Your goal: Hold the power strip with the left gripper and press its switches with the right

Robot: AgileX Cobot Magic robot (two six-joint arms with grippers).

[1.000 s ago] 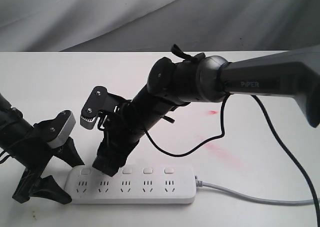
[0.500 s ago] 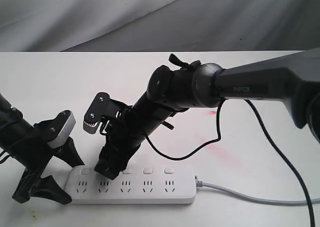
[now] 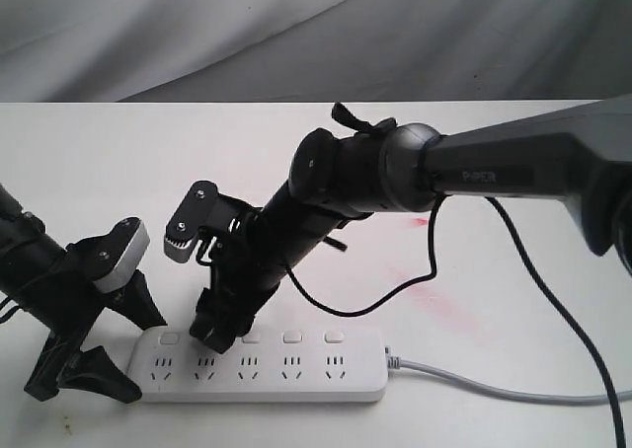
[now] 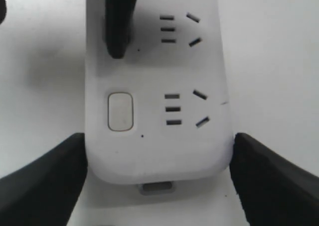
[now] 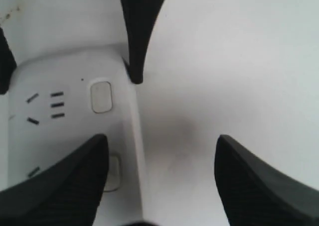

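The white power strip (image 3: 296, 369) lies along the table's front edge, with its grey cord (image 3: 494, 387) running off right. My left gripper (image 3: 136, 357) is shut on the strip's left end; in the left wrist view both black fingers (image 4: 50, 181) press the strip's (image 4: 159, 151) sides beside the end switch (image 4: 120, 111). My right gripper (image 3: 214, 337) comes down steeply on the second switch from the left. It is open: one finger (image 5: 65, 186) rests over that switch (image 5: 114, 173), the other hangs off the strip's side. Three switches to the right (image 3: 291, 336) are uncovered.
A loose black cable (image 3: 395, 282) from the right arm loops down onto the table behind the strip. Pink smears (image 3: 434, 295) mark the white table at right. A grey cloth backdrop (image 3: 296, 34) rises behind the table.
The right arm has sunk a little and its gripper tip has pushed slightly lower onto the second switch. The left gripper and the strip have stayed put.
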